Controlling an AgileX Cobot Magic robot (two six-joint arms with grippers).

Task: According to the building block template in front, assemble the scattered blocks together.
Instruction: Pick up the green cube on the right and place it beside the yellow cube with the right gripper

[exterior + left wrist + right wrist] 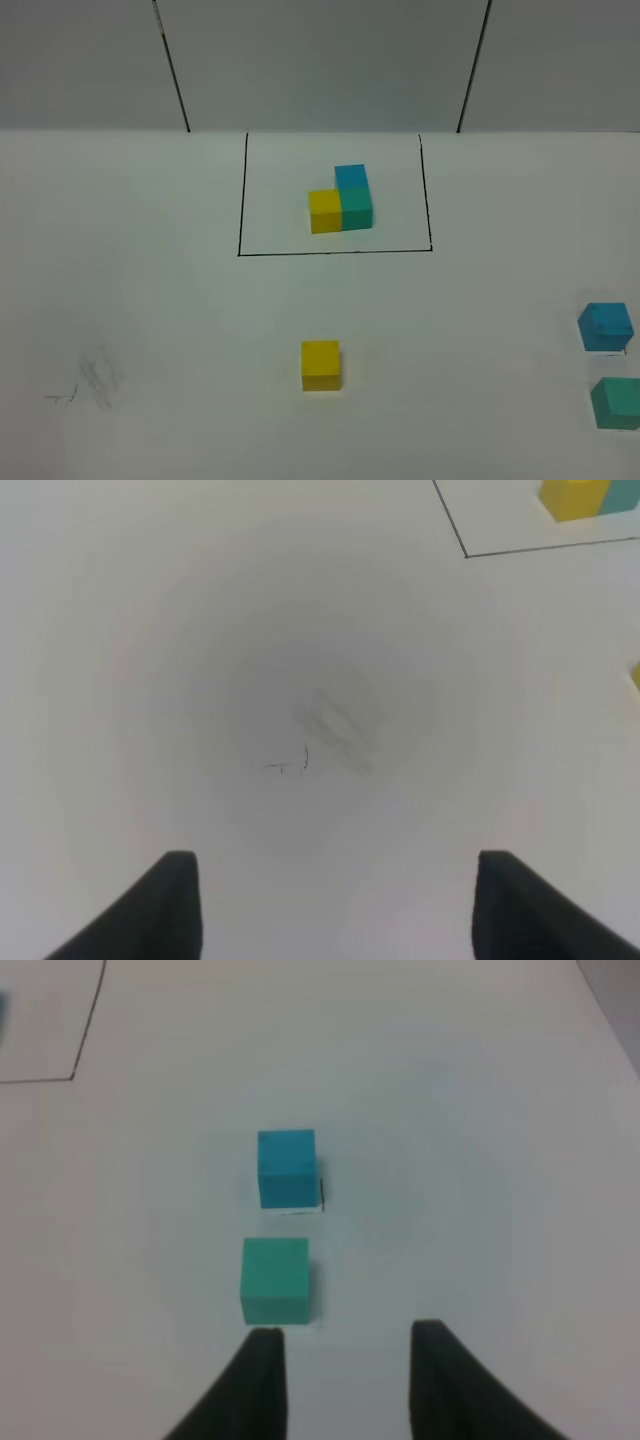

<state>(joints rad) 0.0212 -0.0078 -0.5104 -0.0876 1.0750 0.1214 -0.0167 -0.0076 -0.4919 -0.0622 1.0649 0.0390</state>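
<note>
The building block template (341, 200) is a joined yellow, teal-green and sky-blue trio inside a thin black rectangle (240, 200) at the table's far middle. Its yellow cube also shows in the left wrist view (572, 498). The scattered yellow cube (321, 364) sits alone in the near middle. The scattered sky-blue cube (605, 326) and teal-green cube (616, 402) sit apart at the right edge. Neither gripper shows in the exterior high view. My right gripper (350, 1380) is open and empty, just short of the teal-green cube (275, 1280), with the sky-blue cube (287, 1167) beyond. My left gripper (335, 910) is open and empty over bare table.
The white table (150, 300) has faint pencil smudges (95, 380) at the near left, also in the left wrist view (325, 735). A grey panelled wall (320, 60) stands behind the table's far edge.
</note>
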